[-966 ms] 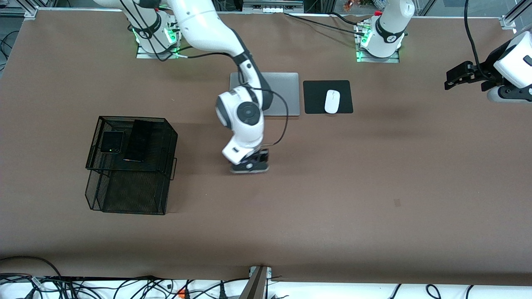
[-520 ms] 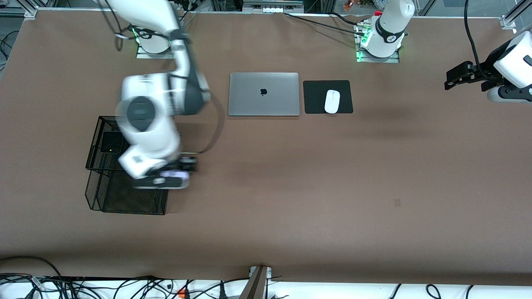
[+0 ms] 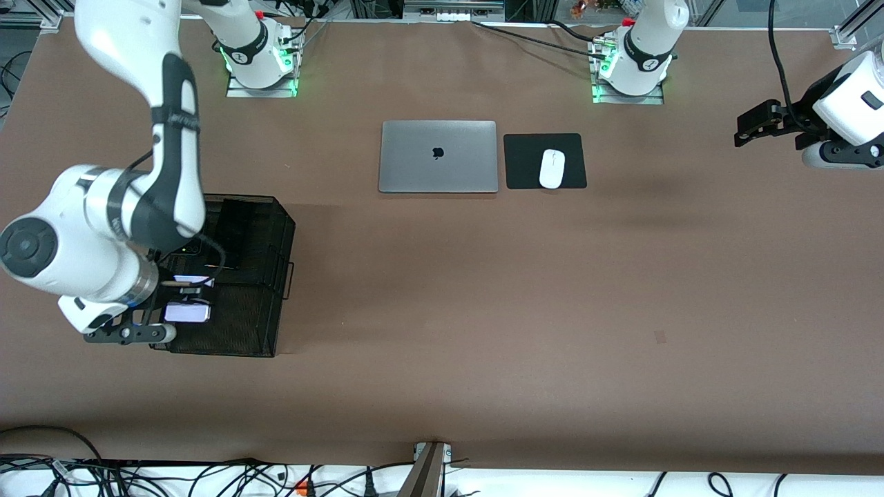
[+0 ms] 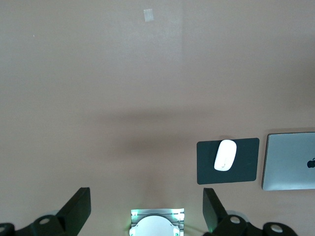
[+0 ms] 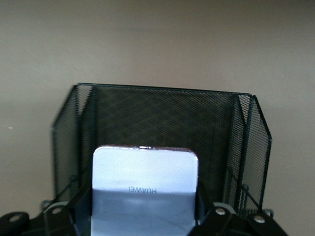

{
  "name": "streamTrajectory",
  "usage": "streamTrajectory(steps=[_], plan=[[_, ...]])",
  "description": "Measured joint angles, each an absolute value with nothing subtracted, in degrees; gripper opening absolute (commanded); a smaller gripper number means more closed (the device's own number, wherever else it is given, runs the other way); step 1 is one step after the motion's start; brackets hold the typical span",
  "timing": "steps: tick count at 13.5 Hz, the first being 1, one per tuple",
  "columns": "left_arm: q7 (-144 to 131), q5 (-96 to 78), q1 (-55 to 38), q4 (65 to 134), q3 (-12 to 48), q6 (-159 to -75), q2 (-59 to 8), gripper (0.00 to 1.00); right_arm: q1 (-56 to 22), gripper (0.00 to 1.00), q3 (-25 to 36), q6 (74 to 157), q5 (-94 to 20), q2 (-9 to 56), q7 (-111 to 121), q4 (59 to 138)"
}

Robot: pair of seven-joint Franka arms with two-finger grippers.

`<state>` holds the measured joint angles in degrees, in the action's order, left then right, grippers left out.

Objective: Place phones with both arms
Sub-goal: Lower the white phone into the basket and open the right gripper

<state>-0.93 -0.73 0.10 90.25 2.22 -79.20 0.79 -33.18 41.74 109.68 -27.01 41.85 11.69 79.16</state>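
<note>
The right gripper sits at the lower left of the front view, over the black mesh basket, its fingers clamped on the two side edges of the pale pink-white phone. In the right wrist view that phone fills the bottom centre between the black fingers, its flat face toward the camera, with the basket's mesh walls rising just above it in the frame. Further up the basket in the front view, partly covered by the right arm, lies the long slim black phone; the small black one cannot be made out.

The left gripper waits at the upper right edge of the front view, in the air over bare table, jaws spread wide with nothing between them; its fingertips show at the bottom corners of the left wrist view.

At upper centre lie the closed grey laptop and, just beside it toward the left arm's end, the white mouse on a black mouse pad.
</note>
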Motion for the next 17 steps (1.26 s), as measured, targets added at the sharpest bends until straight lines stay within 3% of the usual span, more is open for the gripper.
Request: streamTrajectory(steps=[10, 11, 12, 13, 15, 17], plan=[[-0.9, -0.7, 0.1, 90.2, 2.2, -79.2, 0.8, 1.00, -32.8, 0.04, 40.6, 114.0, -33.7, 47.5, 11.8, 84.5], [-0.9, -0.7, 0.1, 90.2, 2.2, -79.2, 0.8, 1.00, -32.8, 0.11, 40.4, 114.0, -34.6, 47.5, 11.8, 85.1], [-0.9, -0.7, 0.1, 90.2, 2.2, -79.2, 0.8, 1.00, -32.8, 0.48, 40.3, 114.0, -35.1, 47.6, 11.8, 85.5], [-0.9, -0.7, 0.1, 90.2, 2.2, -79.2, 0.8, 1.00, -32.8, 0.93, 40.3, 114.0, -35.2, 47.6, 11.8, 85.6], [-0.9, -0.7, 0.1, 90.2, 2.2, -79.2, 0.8, 1.00, -32.6, 0.99, 40.3, 114.1, -35.6, 47.6, 11.8, 85.6], [-0.9, -0.7, 0.1, 90.2, 2.2, -79.1, 0.8, 1.00, -32.5, 0.99, 40.3, 114.5, -35.8, 47.6, 11.8, 85.5]])
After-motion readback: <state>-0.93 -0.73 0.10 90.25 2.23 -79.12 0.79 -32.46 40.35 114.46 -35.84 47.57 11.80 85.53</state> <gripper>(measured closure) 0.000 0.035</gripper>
